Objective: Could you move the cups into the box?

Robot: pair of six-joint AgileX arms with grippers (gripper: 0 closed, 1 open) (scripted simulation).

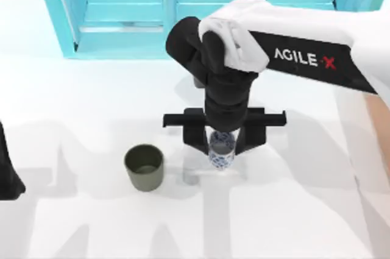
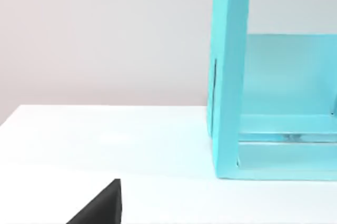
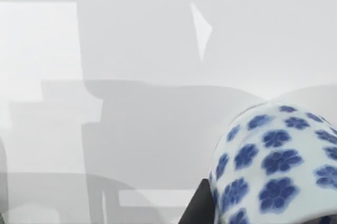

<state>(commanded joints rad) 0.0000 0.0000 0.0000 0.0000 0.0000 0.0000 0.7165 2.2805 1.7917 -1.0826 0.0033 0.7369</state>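
The white cup with blue flowers (image 1: pixel 222 149) sits between the fingers of my right gripper (image 1: pixel 222 144), which is shut on it near the table's middle. Its shadow falls on the table just below and left of it. In the right wrist view the same cup (image 3: pixel 279 166) is close up, with a dark fingertip (image 3: pixel 199 208) against its side. The dark olive-green cup (image 1: pixel 144 166) stands upright on the table to the left, apart from the gripper. A tan sliver (image 1: pixel 379 122) shows at the right edge behind my right arm; I cannot tell whether it is the box.
A big turquoise shelf cabinet (image 1: pixel 122 21) spans the back of the table, and its side wall (image 2: pixel 226 76) shows in the left wrist view. My left arm (image 1: pixel 7 170) stays parked at the left edge. White tabletop lies open at the front.
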